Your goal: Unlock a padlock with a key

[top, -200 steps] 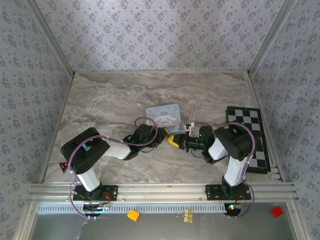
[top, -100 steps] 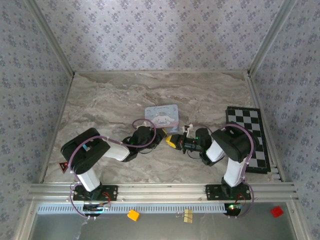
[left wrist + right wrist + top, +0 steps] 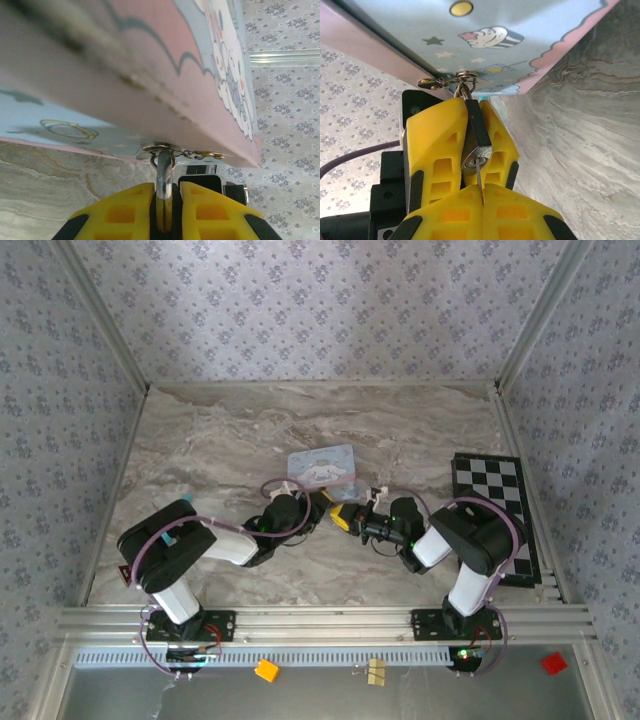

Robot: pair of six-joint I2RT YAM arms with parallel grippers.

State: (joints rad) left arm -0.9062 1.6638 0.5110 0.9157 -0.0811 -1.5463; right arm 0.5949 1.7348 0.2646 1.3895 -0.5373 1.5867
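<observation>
no text or numbers can be read.

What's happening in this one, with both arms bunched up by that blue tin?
The left gripper is clamped on the padlock, which hangs by its shackle from the clasp of the light-blue tin. The right gripper pinches the key, with the blade at the keyhole in the padlock's end. Whether the key has turned can't be told.
</observation>
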